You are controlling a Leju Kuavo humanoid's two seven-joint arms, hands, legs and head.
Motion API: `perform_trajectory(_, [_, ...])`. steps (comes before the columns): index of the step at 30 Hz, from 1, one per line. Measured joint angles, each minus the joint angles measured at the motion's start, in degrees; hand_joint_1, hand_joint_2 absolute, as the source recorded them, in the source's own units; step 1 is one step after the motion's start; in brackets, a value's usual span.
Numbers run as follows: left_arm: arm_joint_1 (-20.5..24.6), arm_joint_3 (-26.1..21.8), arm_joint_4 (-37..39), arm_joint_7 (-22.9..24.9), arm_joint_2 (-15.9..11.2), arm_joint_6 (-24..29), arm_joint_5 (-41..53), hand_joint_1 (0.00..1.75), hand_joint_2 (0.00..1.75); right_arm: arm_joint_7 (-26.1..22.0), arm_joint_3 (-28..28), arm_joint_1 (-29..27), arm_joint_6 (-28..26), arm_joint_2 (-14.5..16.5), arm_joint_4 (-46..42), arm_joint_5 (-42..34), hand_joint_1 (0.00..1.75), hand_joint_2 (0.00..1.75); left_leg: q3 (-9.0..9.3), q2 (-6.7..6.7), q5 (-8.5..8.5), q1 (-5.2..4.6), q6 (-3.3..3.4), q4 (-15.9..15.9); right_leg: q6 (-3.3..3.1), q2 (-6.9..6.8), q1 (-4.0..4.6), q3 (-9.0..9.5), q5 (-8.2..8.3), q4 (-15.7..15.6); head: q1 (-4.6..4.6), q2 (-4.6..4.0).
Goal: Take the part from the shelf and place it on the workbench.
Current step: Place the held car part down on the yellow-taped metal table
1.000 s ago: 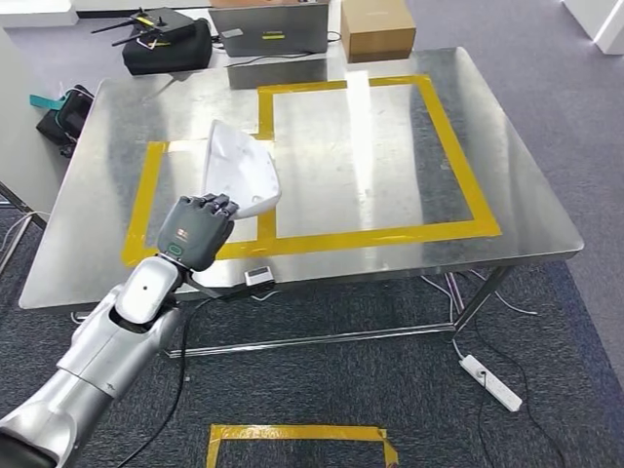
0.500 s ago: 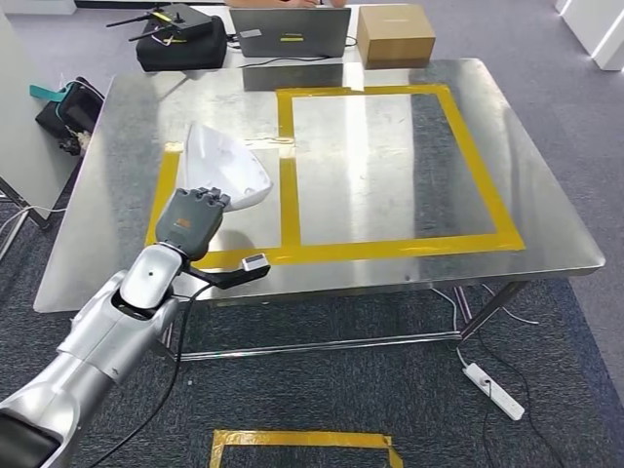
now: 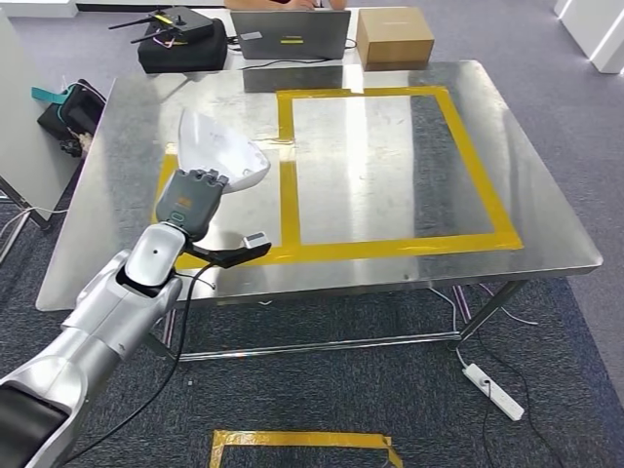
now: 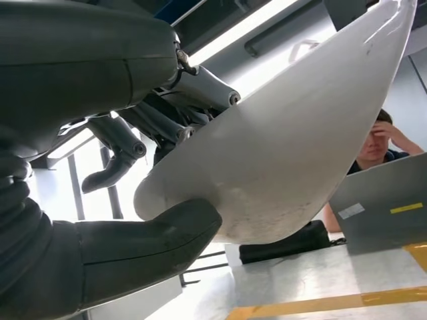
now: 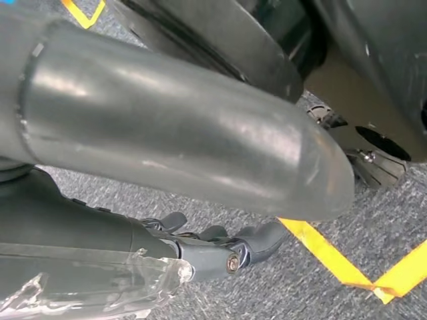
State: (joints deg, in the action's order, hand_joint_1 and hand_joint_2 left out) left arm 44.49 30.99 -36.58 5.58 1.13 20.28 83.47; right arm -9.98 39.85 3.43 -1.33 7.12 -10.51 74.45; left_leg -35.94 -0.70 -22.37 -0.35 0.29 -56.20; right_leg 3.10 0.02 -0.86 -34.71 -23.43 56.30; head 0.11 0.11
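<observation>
Left hand (image 3: 193,200) grips white part (image 3: 217,154) above workbench (image 3: 368,263); fingertips hidden; right hand (image 5: 211,250) unclear.

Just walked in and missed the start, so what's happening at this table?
The left robot hand holds a white curved part over the steel workbench, above its yellow-taped small box. The wrist view shows the part clear of the surface, not yet set down. A person sits behind a laptop at the far edge.

No legible text or labels.
</observation>
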Motion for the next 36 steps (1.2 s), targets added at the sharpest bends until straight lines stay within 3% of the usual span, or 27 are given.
perform_trajectory(2, [0.03, -0.01, 0.17, 0.05, 0.07, 0.71, -0.15, 0.0, 1.75, 0.05, 0.01, -0.1, -0.01, -0.01, 0.0, -0.03, 0.0, 0.0, 0.0, 0.0, 0.03, 0.04, -0.03, 0.0, -0.01, 0.0, 0.04, -0.04, 0.0, 0.09, 0.0, 0.0])
perform_trajectory(6, [0.06, -0.14, 0.43, -0.11, 0.2, 1.16, -1.26, 0.0, 0.0, 0.01, 0.02, -0.18, -0.04, 0.01, 0.0, -0.08, 0.0, 0.0, 0.01, 0.0, 0.06, 0.06, -0.08, 0.0, -0.03, 0.0, 0.06, -0.1, -0.02, 0.22, 0.01, 0.0])
perform_trajectory(24, [-0.01, -0.81, 0.84, -0.39, 0.18, 2.18, -2.45, 0.0, 0.0, -0.32, 0.18, -0.3, -0.07, 0.01, 0.0, -0.11, 0.0, 0.0, -0.02, -0.01, 0.07, 0.02, -0.1, -0.04, -0.02, 0.0, 0.03, -0.07, 0.0, 0.24, 0.01, 0.0])
perform_trajectory(27, [-0.12, -1.48, 0.83, 0.0, 0.14, 2.82, -2.59, 0.0, 0.0, -0.19, 0.2, -0.33, -0.07, 0.07, 0.0, -0.11, 0.0, 0.0, 0.15, -0.04, 0.49, -0.07, 0.87, 0.27, 0.8, -0.02, -0.2, 0.05, 0.41, -0.17, -0.03, 0.0])
perform_trajectory(28, [-0.13, -1.62, 0.82, 0.04, 0.14, 2.96, -2.63, 0.0, 0.0, -0.16, 0.21, -0.35, -0.07, 0.09, 0.0, -0.09, 0.0, 0.0, 0.37, 0.0, 0.89, 0.04, 1.25, 0.76, 1.06, -0.02, -0.23, -0.16, 0.1, 0.08, -0.04, 0.0])
perform_trajectory(30, [-0.14, -1.72, 0.8, 0.05, 0.19, 3.18, -2.72, 0.0, 0.0, -0.12, 0.21, -0.4, -0.07, 0.09, 0.0, -0.05, 0.0, 0.0, 0.71, 0.12, 1.55, 0.35, 1.56, 1.71, 1.1, 0.04, -0.17, -1.7, -2.66, 3.67, 0.13, 0.0])
perform_trajectory(33, [-0.67, -1.76, 0.8, 0.05, 0.16, 3.21, -2.73, 0.0, 0.0, -0.11, 0.22, -0.51, -0.07, 0.09, 0.0, 0.06, 0.0, 0.0, 0.46, 0.14, 1.87, 0.33, 1.5, 1.76, 1.24, 0.1, -0.24, -6.05, -8.45, 15.28, 0.32, 0.0])
perform_trajectory(34, [-0.92, -1.76, 0.8, 0.05, 0.13, 3.17, -2.73, 0.0, 0.0, -0.11, 0.22, -0.54, -0.07, 0.09, 0.0, 0.1, 0.0, 0.0, 0.31, 0.13, 2.01, 0.37, 1.33, 1.73, 1.36, 0.1, -0.31, -6.45, -8.94, 16.98, 0.31, 0.0])
perform_trajectory(35, [-1.1, -1.76, 0.8, 0.05, 0.09, 3.14, -2.73, 0.0, 0.0, -0.11, 0.22, -0.55, -0.07, 0.09, 0.0, 0.14, 0.0, 0.0, 0.12, 0.1, 2.17, 0.48, 1.1, 1.65, 1.51, 0.09, -0.43, -5.66, -8.31, 16.12, 0.31, 0.0])
perform_trajectory(36, [-1.19, -1.77, 0.8, 0.04, 0.06, 3.12, -2.73, 0.0, 0.0, -0.11, 0.22, -0.53, -0.09, 0.08, 0.0, 0.15, 0.0, 0.0, -0.15, 0.04, 2.32, 0.65, 0.81, 1.43, 1.71, 0.08, -0.62, -3.67, -6.84, 12.89, 0.3, 0.0])
